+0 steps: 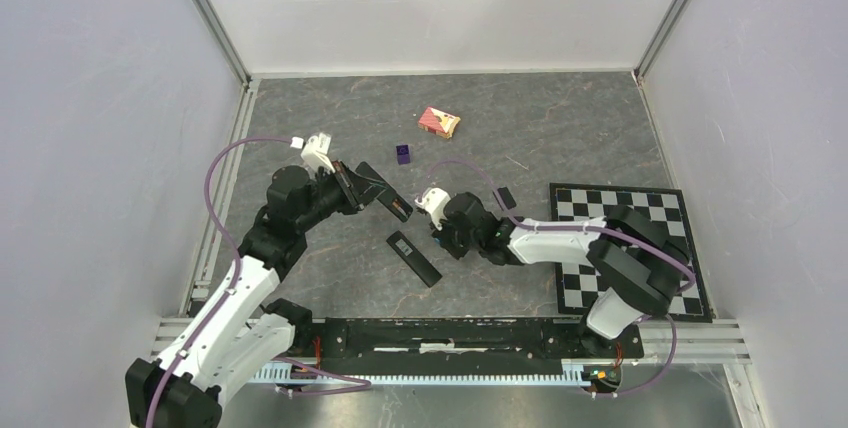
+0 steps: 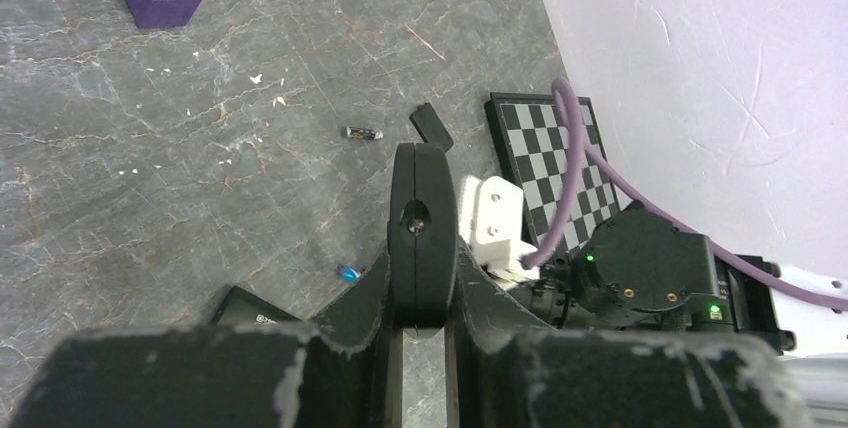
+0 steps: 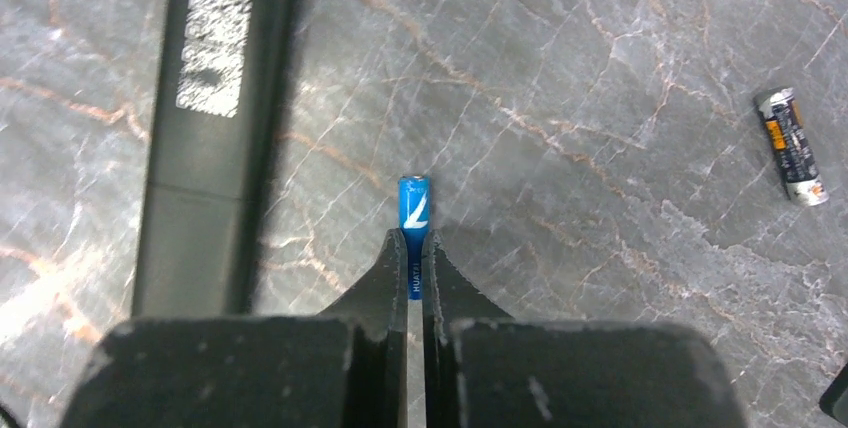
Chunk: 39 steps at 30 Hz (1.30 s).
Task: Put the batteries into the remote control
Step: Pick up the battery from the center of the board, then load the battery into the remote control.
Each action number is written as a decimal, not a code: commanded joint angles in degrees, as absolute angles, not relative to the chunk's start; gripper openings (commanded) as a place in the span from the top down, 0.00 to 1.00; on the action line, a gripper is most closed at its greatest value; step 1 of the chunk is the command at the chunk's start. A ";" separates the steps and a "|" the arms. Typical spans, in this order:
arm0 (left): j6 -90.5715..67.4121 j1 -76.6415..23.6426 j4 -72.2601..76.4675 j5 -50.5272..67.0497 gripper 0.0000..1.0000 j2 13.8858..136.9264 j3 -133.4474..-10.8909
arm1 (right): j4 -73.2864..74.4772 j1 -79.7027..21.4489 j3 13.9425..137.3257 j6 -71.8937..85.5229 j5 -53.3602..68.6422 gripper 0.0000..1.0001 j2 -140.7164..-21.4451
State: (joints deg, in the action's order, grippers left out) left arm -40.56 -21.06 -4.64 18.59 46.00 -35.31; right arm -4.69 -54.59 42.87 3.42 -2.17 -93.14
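Note:
The remote control (image 1: 413, 258), a slim black bar with a pale grey patch, lies on the table; it also shows in the right wrist view (image 3: 210, 148) and in the left wrist view (image 2: 243, 308). My right gripper (image 3: 415, 240) is shut on the blue battery (image 3: 414, 198), low over the table just right of the remote. The blue battery's tip shows in the left wrist view (image 2: 348, 273). The dark green battery (image 3: 792, 146) lies loose on the table, also in the left wrist view (image 2: 361, 133). My left gripper (image 2: 422, 263) is shut on a second black flat piece (image 2: 421, 218), held edge-up above the table (image 1: 378, 188).
A purple cube (image 1: 403, 154) and a red-and-white box (image 1: 438, 122) lie further back. A small black piece (image 1: 505, 196) lies beside a chequered board (image 1: 640, 278) at the right. Grey walls close in both sides.

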 commanded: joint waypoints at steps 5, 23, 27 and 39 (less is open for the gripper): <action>-37.54 -20.70 -7.44 13.49 0.98 44.49 -37.79 | -14.75 -53.88 38.84 -2.57 5.05 1.00 -81.26; -39.11 -20.68 3.14 28.79 0.98 49.10 -34.68 | -19.45 -53.70 34.28 -11.24 30.96 1.00 -59.84; -40.57 -20.80 6.87 32.43 0.98 50.39 -33.87 | -22.01 -53.75 33.31 -10.89 34.47 1.00 -57.49; -45.51 -20.91 16.30 37.66 0.98 50.13 -30.41 | -25.18 -53.75 33.81 -7.48 36.94 1.00 -55.70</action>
